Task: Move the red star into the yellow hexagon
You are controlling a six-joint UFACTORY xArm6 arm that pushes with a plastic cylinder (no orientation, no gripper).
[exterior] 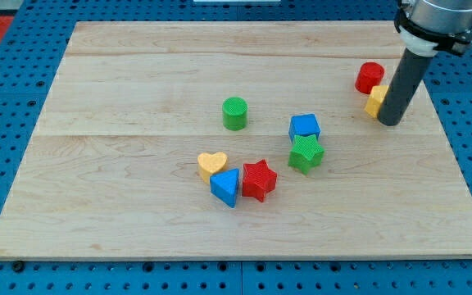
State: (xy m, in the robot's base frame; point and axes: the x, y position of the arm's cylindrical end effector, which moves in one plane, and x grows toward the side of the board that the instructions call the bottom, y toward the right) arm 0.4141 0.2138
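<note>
The blue triangle is sitting nearest the bottom of the view, and the red star is sitting right beside it, at its 3 o'clock. The two look like they are touching. The star is the block I need to push. It is bright red, with short points all round and a flat top, and it is lying flat on the counter.

The yellow heart is just past the triangle, at its 11 o'clock, very close to it. The green star is sitting near the red star, at its 2 o'clock, and the blue block is touching it on the far side. I cannot tell the blue block's shape for sure. The green cylinder is standing alone, farther back.

My tip is far off, at the red star's 2 o'clock. It is resting right next to a yellow block, which my rod is partly hiding. I think this is the yellow hexagon, but too little is showing to be sure. A red cylinder is sitting just behind it.

I have no tool for grabbing, only a plain rod, so I am holding nothing.

I think my tip needs to go round to the star's 8 o'clock side, because pushing from there sends it toward the yellow block. The green star is sitting close to that path and may get bumped.
</note>
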